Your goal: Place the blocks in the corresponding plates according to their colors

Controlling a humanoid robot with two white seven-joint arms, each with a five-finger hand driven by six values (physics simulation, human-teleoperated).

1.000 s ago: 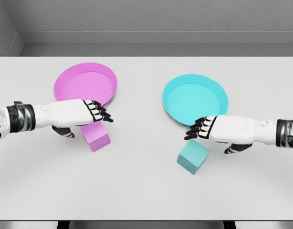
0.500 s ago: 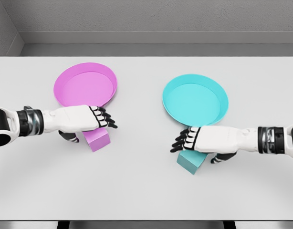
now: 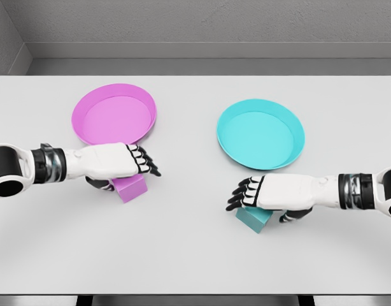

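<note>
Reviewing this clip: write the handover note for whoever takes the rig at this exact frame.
Left hand: above the pink block, fingers extended; no grasp visible.
Right hand: over the teal block, fingers extended; no grasp visible.
Both blocks sit on the table, each in front of its matching plate.
Pink plate and teal plate hold nothing.
Done: nothing placed.
Left: grasp each block and set it in the plate of its colour.

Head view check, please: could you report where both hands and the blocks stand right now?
Left hand over the pink cube block, right hand over the teal cube block; no grasp visible. Round pink plate and round teal plate empty. Nothing in the way.
</note>
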